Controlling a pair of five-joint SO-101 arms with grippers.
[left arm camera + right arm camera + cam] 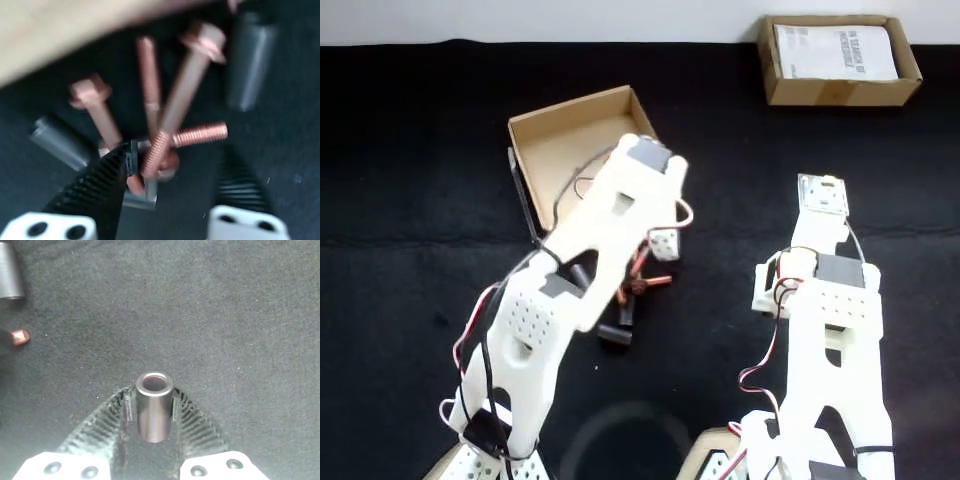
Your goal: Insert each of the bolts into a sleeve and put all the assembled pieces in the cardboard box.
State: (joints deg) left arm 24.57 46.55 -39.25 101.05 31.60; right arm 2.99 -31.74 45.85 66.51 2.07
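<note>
A black worktop (410,200) seen from above, with two white robot arms side by side on it. An open cardboard box (560,145) sits at an angle toward the far left of centre. The left arm (580,260) stretches up to the box's near corner and covers part of it. The part of the box floor that shows is plain cardboard. A second box (840,92) stands at the far right edge of the worktop, and a white printed sheet (835,50) lies flat inside it.

Just beside the near side of the open box, on the worktop, copper-coloured bolts (645,275) lie in a loose heap, crossing one another. Dark loose sleeves (618,320) lie on their sides next to the heap. In the left wrist view, the left gripper (177,160) hangs low over the heap with its fingers spread apart, one on each side of the crossed bolts. The box wall is close behind the bolts.

The right arm (835,330) is well apart from the heap, over bare worktop. The right gripper (154,397) has its fingers clamped on a single dark sleeve (154,415), with the sleeve's open end facing the wrist camera.
</note>
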